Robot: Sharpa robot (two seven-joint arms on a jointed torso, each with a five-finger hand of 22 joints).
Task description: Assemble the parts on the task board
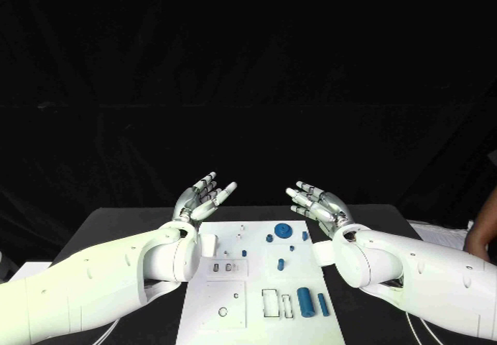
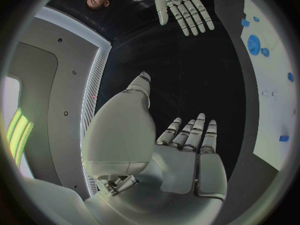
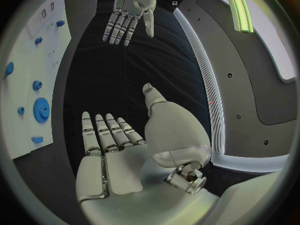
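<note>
The white task board (image 1: 233, 305) lies in the middle of the black table, running from the far edge toward me. On it are blue parts: a round gear (image 1: 283, 230) with small pieces beside it near the far end, a small peg (image 1: 281, 264) mid-board, and a thick cylinder (image 1: 304, 300) with a thin bar (image 1: 322, 304) near the front right. My left hand (image 1: 204, 195) is raised above the board's far left corner, palm facing inward, fingers spread, holding nothing. My right hand (image 1: 319, 203) is raised over the far right corner, fingers likewise spread and empty. The board (image 2: 275, 90) and gear (image 2: 253, 44) also appear beside my left hand (image 2: 187, 150).
The black table (image 1: 114, 226) extends on both sides of the board. White sheets (image 1: 440, 234) lie at the table's right edge. A dark backdrop stands behind. In the right wrist view, my right hand (image 3: 115, 150) faces my left hand (image 3: 130, 12) with the board (image 3: 37, 70) beside them.
</note>
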